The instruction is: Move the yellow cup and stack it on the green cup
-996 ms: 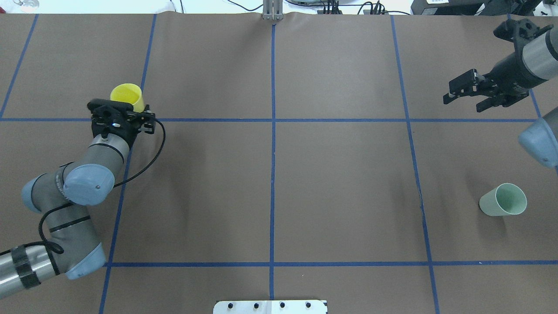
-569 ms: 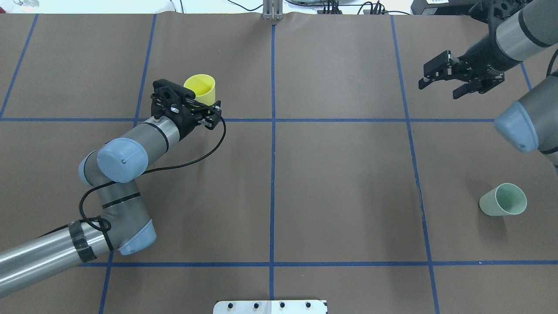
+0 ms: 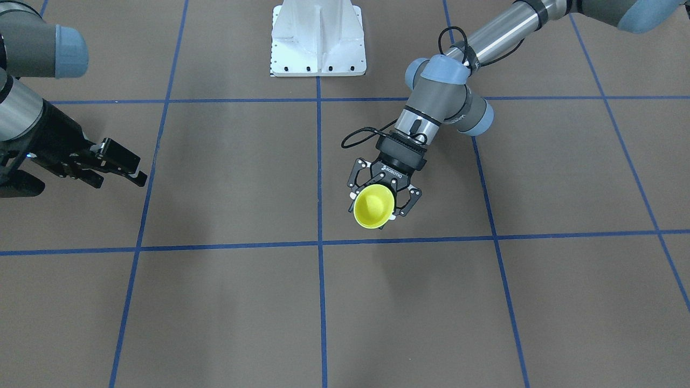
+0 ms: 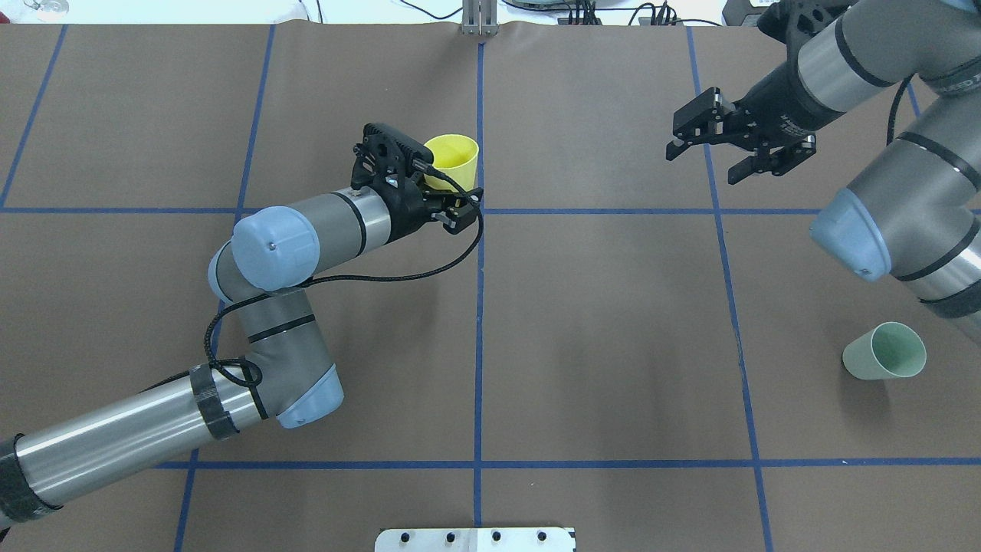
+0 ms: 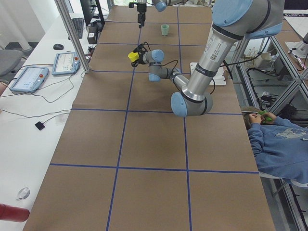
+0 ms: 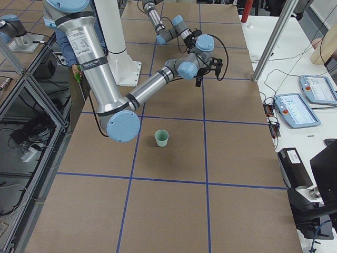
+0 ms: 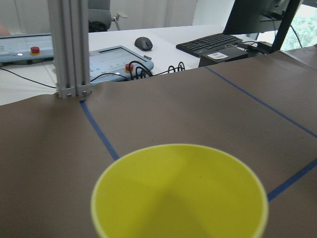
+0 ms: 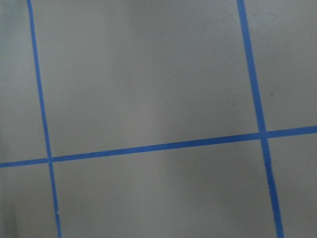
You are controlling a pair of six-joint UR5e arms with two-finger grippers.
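My left gripper is shut on the yellow cup and holds it above the table just left of the centre line, mouth tilted outward. The cup's open rim fills the bottom of the left wrist view and it shows small in the exterior left view. The green cup stands on the table at the near right, alone. My right gripper is open and empty, high over the far right of the table. The right wrist view shows only brown table and blue tape.
The table is brown paper with a blue tape grid. A white base plate sits at the robot's edge. An aluminium post stands at the far edge, with tablets, a keyboard and a mouse behind it.
My left arm has carried the yellow cup rightward from the far left toward the centre line. My right gripper has moved leftward, staying open.
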